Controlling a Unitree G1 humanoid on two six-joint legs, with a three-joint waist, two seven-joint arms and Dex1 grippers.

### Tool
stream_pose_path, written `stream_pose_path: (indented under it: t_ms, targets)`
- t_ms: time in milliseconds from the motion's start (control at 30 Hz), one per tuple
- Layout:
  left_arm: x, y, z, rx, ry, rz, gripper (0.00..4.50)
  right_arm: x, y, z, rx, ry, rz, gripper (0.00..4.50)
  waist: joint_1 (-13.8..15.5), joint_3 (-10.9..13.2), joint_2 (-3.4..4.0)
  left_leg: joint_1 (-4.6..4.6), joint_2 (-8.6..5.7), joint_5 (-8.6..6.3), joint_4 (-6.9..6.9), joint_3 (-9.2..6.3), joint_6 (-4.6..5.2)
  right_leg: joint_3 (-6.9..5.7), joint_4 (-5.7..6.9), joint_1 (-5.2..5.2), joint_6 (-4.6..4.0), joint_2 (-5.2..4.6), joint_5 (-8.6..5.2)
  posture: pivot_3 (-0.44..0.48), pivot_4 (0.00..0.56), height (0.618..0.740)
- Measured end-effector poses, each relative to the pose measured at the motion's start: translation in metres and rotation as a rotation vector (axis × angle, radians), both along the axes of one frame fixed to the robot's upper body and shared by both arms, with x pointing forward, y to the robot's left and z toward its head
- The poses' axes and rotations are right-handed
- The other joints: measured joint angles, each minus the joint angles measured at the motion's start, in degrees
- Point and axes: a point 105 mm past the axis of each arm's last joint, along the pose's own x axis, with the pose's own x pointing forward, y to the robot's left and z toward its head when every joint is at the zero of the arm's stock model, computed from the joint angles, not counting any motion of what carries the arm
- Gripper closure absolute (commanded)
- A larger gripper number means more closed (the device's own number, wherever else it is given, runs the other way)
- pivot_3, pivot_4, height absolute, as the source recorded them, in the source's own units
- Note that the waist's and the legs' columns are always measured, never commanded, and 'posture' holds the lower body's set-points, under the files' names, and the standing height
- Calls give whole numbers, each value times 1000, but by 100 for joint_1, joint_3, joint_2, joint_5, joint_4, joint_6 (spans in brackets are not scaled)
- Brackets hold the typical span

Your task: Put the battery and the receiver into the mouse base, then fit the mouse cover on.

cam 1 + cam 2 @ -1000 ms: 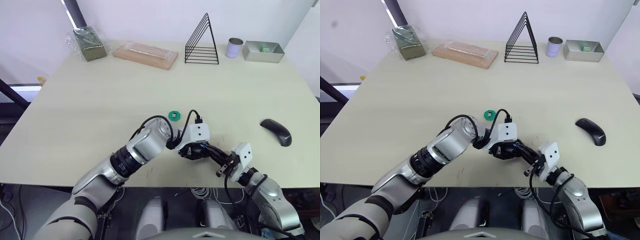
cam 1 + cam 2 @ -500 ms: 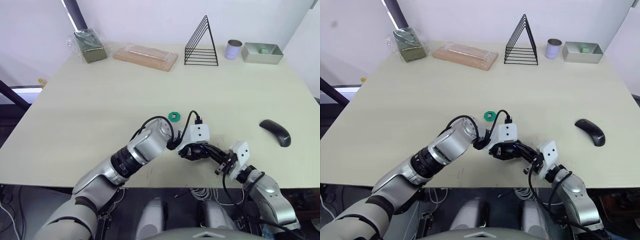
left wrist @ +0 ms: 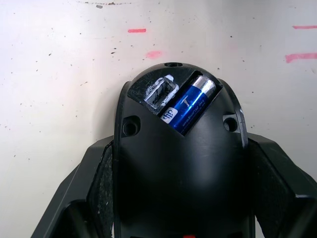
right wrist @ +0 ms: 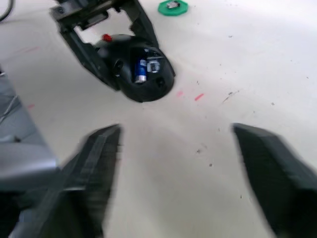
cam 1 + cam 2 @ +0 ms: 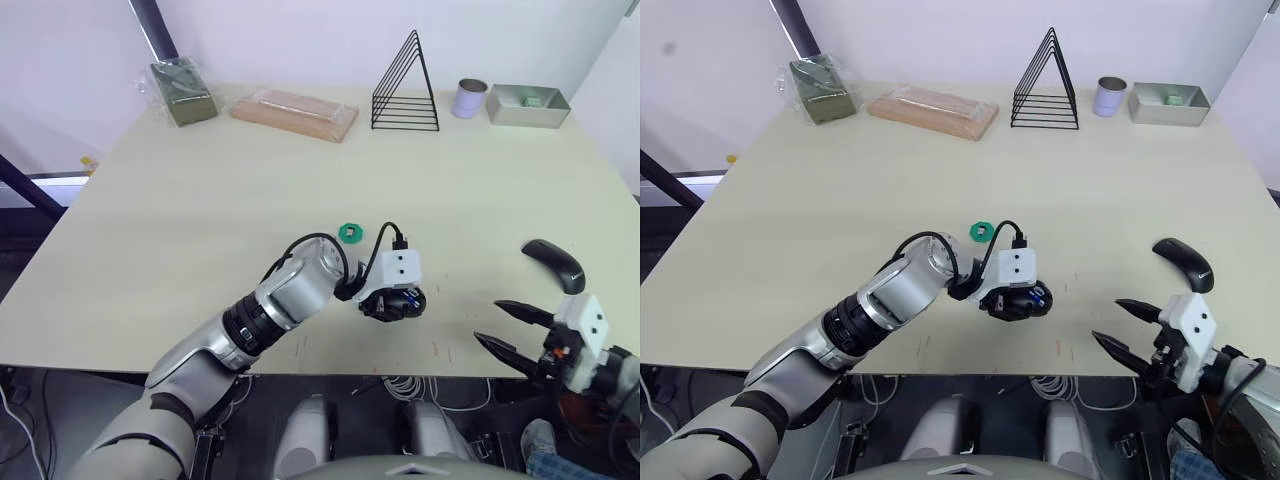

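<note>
Left tool (image 3: 178, 198) clamps mouse base (image 3: 181, 163) on worktop (image 5: 200, 200); battery (image 3: 189, 104) seated inside, slot alongside apparently empty. Right tool (image 5: 512, 328) spread wide near mouse cover (image 5: 553, 264).

Only legible marking sits on the battery (image 3: 191, 103) lying in the mouse base (image 3: 179, 163): a white rounded logo badge with two or three small letters, too small to read surely, and a thin white line along the blue casing. No readable text on the mouse cover (image 5: 553, 264), the green disc (image 5: 349, 233) or the tin can (image 5: 467, 98).
</note>
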Motion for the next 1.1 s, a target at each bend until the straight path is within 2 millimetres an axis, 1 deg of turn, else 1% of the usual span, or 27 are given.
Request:
stream_pose_path:
  t_ms: [133, 433, 500, 567, 700, 900, 1100]
  targets:
    - [0, -2, 0, -7, -1, -8, 1582, -3, -10, 11, -21, -23, 6, 108, 8, 0, -1, 1, 0, -1, 0, 1, 1, 0, -1, 0, 3, -1, -2, 0, 150, 740]
    - [0, -7, 0, -20, 1, -20, 1582, -4, -9, 17, -29, -38, 32, 108, 82, 0, -1, 0, 0, -1, 3, 3, 1, 1, -1, 0, 2, -3, -1, 0, 150, 740]
    - [0, -6, -1, -17, 3, -21, 548, -4, -8, 17, -29, -40, 33, 0, 91, 0, -1, 0, 0, -1, 3, 3, 1, 0, -1, 0, 3, -3, -1, 0, 150, 740]
    - [1, -6, 0, -19, 4, -16, 56, -4, -8, 17, -29, -38, 33, 0, 88, 0, -1, 0, 0, -1, 3, 2, 1, 0, -1, 0, 2, -3, -1, 0, 150, 740]
    - [1, -5, 0, -28, 21, 3, 56, -4, -8, 17, -29, -35, 32, 0, 85, 1, 0, 0, 0, -1, 3, 2, 1, 0, -1, -1, 1, -3, -1, 0, 150, 740]
    - [-12, -1, 1, -56, 73, -21, 56, -4, -7, 17, -21, -34, 30, 0, 79, 9, 2, -2, 1, -1, 2, 2, 1, 0, 0, -3, 2, -3, -1, 0, 150, 740]
    - [-13, 13, 21, -123, 81, -8, 56, -3, -5, 19, -17, -40, 34, 0, 75, 20, 5, -2, 3, -1, 2, 2, 1, 0, 0, -4, 1, -3, -1, 0, 150, 740]
